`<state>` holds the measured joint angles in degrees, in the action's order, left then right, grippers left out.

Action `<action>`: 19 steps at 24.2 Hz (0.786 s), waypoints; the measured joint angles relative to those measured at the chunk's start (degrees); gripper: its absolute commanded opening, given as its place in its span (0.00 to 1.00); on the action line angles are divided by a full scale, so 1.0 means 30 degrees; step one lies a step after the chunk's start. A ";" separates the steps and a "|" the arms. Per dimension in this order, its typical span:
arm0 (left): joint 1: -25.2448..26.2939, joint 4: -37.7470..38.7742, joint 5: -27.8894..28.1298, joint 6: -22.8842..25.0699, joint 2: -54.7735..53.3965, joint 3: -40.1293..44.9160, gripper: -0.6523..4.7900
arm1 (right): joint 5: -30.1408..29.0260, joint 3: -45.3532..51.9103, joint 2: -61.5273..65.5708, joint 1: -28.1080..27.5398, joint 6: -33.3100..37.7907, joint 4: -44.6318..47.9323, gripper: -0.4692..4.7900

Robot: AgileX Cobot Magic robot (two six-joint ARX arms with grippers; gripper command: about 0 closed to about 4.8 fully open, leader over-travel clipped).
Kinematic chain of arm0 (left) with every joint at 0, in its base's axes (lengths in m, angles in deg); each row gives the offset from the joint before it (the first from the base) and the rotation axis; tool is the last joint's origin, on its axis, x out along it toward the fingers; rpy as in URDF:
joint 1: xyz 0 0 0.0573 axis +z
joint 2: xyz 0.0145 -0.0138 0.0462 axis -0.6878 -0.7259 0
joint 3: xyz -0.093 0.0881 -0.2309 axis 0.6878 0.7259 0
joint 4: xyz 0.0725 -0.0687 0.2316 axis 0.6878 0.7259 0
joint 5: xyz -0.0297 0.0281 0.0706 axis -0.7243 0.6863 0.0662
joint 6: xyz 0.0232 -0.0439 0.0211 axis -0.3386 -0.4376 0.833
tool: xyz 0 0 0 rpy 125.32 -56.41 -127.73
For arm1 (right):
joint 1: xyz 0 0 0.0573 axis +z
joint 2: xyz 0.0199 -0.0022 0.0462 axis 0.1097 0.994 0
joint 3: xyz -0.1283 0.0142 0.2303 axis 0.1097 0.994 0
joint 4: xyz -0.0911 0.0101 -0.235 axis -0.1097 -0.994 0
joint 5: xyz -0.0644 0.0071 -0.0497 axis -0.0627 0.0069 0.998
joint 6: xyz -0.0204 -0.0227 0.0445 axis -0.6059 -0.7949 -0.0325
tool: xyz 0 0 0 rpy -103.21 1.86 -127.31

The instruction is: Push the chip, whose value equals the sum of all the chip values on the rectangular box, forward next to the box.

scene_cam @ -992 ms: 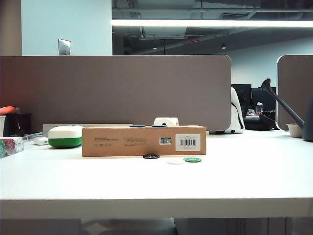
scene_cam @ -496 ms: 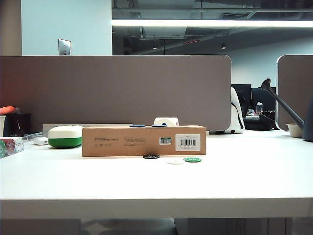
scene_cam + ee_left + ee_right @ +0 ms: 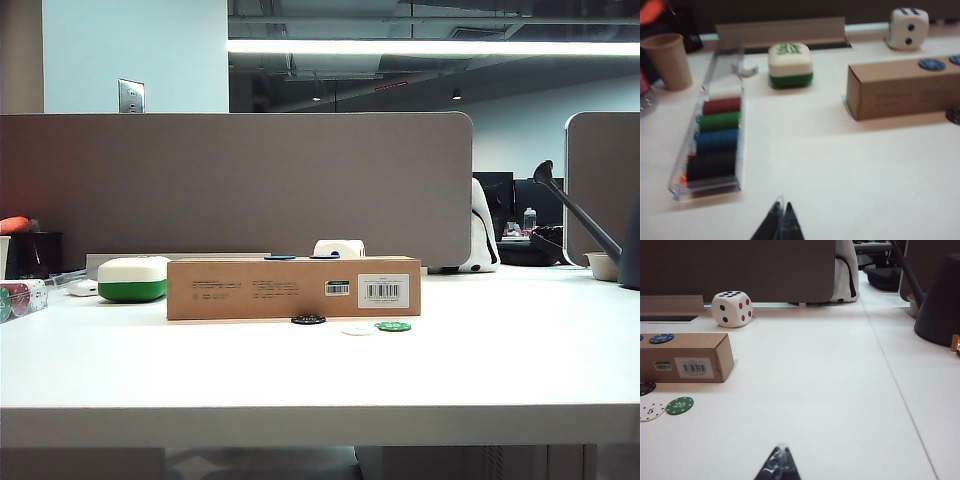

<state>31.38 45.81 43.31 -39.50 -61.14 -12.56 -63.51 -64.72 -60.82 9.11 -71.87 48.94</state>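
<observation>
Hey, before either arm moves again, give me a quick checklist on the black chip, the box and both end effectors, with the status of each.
1. Black chip lies by the front of the rectangular box: ok.
2. Two blue chips lie on the box top: ok.
3. White chip and green chip lie apart from the black chip: ok.
4. Left end effector shut, low over bare table, far from the chips: ok.
5. Right end effector shut, over bare table, away from the chips: ok.
6. Black chip touching the box: cannot tell.
</observation>
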 measured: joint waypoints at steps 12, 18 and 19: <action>0.3439 -0.2091 -0.0780 -0.1224 0.0000 0.0000 0.11 | 0.0000 0.0000 0.0000 0.0000 0.0000 -0.0007 0.09; 0.3818 -0.2171 -0.1341 -0.1144 0.0000 0.0000 0.11 | 0.0000 0.0000 0.0000 -0.0007 0.0000 -0.0007 0.09; 0.3818 -0.2251 -0.1472 -0.0962 0.0000 0.0000 0.11 | 0.0000 0.0000 0.0000 -0.0007 0.0000 -0.0007 0.09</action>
<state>42.84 39.06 38.90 -42.38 -61.14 -12.56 -63.51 -64.72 -60.82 9.08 -71.87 48.91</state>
